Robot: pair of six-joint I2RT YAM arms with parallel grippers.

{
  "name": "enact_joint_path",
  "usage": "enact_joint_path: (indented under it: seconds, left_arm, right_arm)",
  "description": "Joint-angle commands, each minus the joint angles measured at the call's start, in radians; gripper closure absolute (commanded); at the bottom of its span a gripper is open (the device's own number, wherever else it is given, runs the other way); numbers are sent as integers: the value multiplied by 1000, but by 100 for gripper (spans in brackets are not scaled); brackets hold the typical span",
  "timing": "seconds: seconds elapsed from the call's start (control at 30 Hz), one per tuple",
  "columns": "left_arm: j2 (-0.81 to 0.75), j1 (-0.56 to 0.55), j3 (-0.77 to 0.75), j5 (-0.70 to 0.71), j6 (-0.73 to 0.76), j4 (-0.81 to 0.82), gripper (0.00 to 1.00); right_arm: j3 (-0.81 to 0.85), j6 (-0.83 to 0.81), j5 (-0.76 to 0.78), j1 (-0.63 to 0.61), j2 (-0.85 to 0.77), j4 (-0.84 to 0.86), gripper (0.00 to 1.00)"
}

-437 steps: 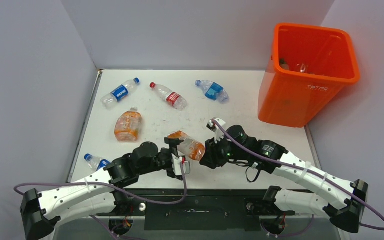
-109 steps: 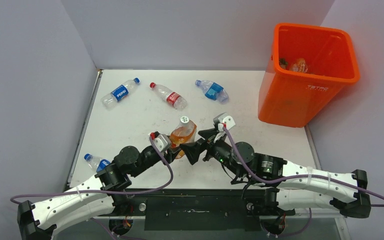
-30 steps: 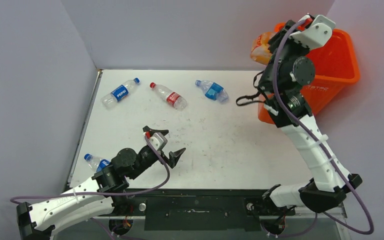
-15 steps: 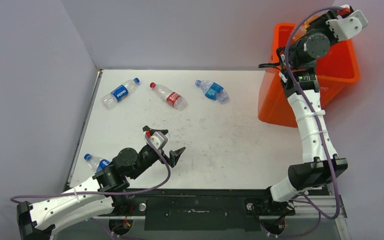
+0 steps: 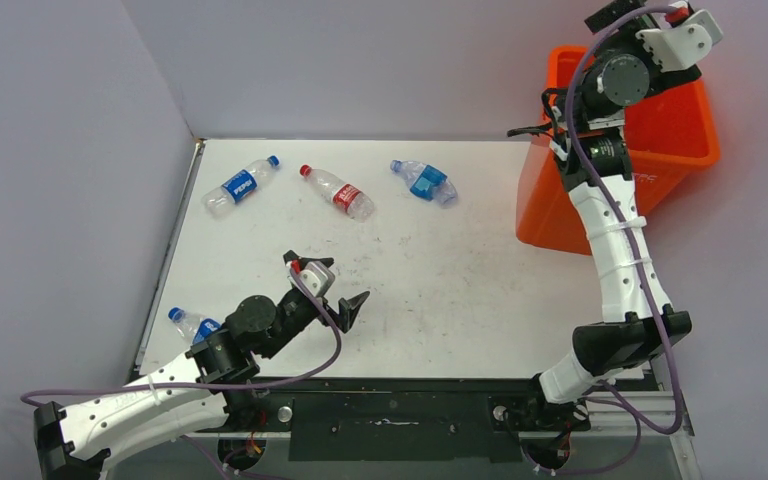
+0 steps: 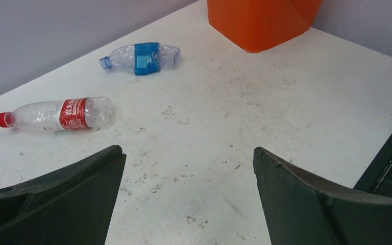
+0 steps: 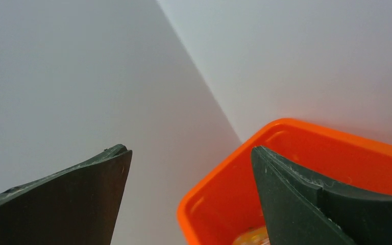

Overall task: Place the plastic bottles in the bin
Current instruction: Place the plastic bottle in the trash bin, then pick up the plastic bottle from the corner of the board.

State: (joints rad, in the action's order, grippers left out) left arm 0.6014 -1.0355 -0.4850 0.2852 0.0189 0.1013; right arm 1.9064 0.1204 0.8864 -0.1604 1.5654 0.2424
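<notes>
Bin of bright orange plastic stands at the far right corner of the white surface, the right arm raised over its mouth, while four plastic bottles lie on their sides well apart from it. Only the overhead camera takes in all four: the blue-capped Pepsi bottle at far left, the red-label bottle in the middle, the crushed blue-label bottle nearest the bin, and a fourth bottle at the near left edge, half hidden behind the left arm. The left wrist camera catches just the red-label and blue-label bottles and the foot of the bin, framed by the left gripper, its jaws spread wide over bare surface and holding nothing. The right wrist camera shows the bin's rim and inner wall. There the right gripper is seen against the grey walls, jaws parted and empty. A pale orange-yellow patch low inside the bin is cut off by the frame edge, too little to identify. "PEPSI" reads in white on the blue label. The red label carries white characters too small to make out, and the bin's white lettering is partly covered by the right arm and illegible. From above, the right gripper's fingers are hard to pick out among the wrist's black and white housings.
</notes>
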Motion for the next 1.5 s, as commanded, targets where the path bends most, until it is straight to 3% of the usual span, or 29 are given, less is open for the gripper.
enact_joint_path:
  seconds: [0.0,0.13,0.33,0.5,0.67,0.83,0.93,1.07,1.17,1.3,1.47]
  left_arm:
    - [4,-6,-49,24,-7,34,4]
    - [10,-6,-51,44,-7,30,4]
    - [12,-6,-65,150,-13,0,4]
    - [25,-6,-111,284,-63,-86,4]
    - [33,18,-110,423,-107,-100,4]
    - [88,99,-173,493,-313,-271,4]
    - [127,177,-223,483,-525,-460,4]
    - [105,288,-228,539,-685,-662,4]
    - [105,502,-267,463,-692,-771,4]
    - [214,815,-334,317,-760,-898,4]
    - [312,1015,-341,303,-911,-996,4]
  right_arm:
    - [103,-66,-70,-171,-38,36,10]
    - [111,-54,-168,-305,-76,-44,10]
    - [-153,134,-500,-360,-231,-131,10]
    - [-476,256,-682,-418,-341,-140,10]
    - [-842,336,-744,-502,-445,-42,10]
    - [-1118,418,-762,-577,-482,-5,10]
    - [-1223,442,-786,-627,-461,14,10]
    - [-1295,461,-805,-705,-402,36,9]
    - [-1312,472,-804,-748,-350,61,9]
    - [-1309,497,-837,-777,-273,123,9]
    - [-1253,492,-875,-813,-198,126,9]
